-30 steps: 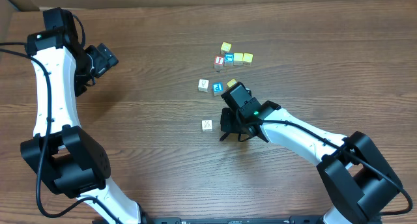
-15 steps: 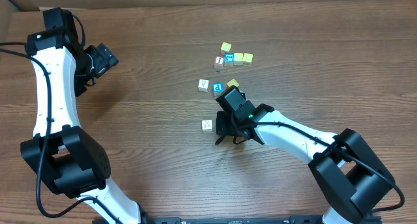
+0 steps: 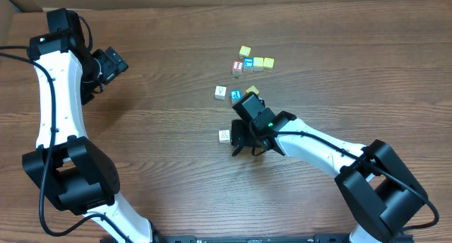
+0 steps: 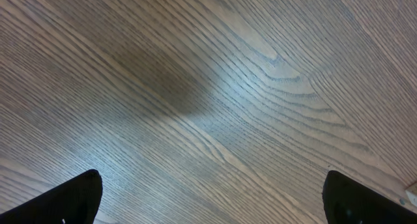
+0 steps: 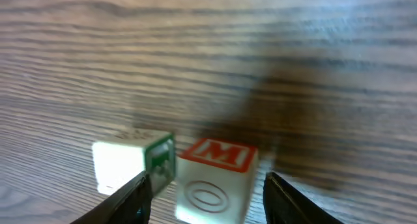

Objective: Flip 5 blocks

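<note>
Overhead, the right gripper (image 3: 242, 140) lies just below the middle of the frame on the brown wood-grain table (image 3: 162, 31), with its tip aimed toward the left edge. A small white wooden cube with a green-framed side (image 3: 224, 135) sits just beside that tip. A little higher in the frame are a white-topped wooden cube (image 3: 221, 92) and a blue-topped wooden cube (image 3: 236, 95), side by side. A red-topped cube (image 3: 238, 66) lies above them.

From the right wrist, the right gripper (image 5: 207, 185) has its jaws apart. Between them stands a small wooden cube with a red M on top (image 5: 215, 178), flat on the table, with a sliver of space on either side. The cube is equal-sided, so no axis is longer. Its M reads upright with its feet toward the bottom of the frame, and the near side shows an oval outline. The white cube (image 5: 127, 162) sits just left of it, its green-framed side turned toward the M cube. Whether the two touch cannot be told.

At the upper left of the overhead frame, the left gripper (image 3: 113, 63) is well apart from every cube. The left wrist view shows the left gripper (image 4: 212, 198) spread wide over bare wood.
</note>
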`<state>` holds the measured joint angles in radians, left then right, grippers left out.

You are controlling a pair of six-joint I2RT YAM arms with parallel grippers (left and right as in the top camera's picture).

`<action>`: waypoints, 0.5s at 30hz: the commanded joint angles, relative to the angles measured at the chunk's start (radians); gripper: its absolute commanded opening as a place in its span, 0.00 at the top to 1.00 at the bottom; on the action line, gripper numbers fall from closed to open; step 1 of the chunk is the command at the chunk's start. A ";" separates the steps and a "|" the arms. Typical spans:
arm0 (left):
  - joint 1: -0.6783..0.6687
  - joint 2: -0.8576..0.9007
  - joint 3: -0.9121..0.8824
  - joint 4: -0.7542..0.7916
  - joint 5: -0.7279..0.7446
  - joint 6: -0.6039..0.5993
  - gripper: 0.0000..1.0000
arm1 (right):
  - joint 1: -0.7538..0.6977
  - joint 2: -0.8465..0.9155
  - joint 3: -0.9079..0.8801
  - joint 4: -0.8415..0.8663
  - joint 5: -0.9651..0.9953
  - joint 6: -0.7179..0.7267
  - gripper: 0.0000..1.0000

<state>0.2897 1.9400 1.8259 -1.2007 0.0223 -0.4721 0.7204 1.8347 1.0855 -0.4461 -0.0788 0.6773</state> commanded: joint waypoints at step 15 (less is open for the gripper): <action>0.000 -0.011 0.015 0.000 -0.004 0.004 0.00 | -0.036 -0.008 0.072 -0.035 0.033 -0.048 0.52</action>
<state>0.2897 1.9400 1.8259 -1.2007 0.0223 -0.4721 0.6926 1.8347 1.1336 -0.4789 -0.0620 0.6319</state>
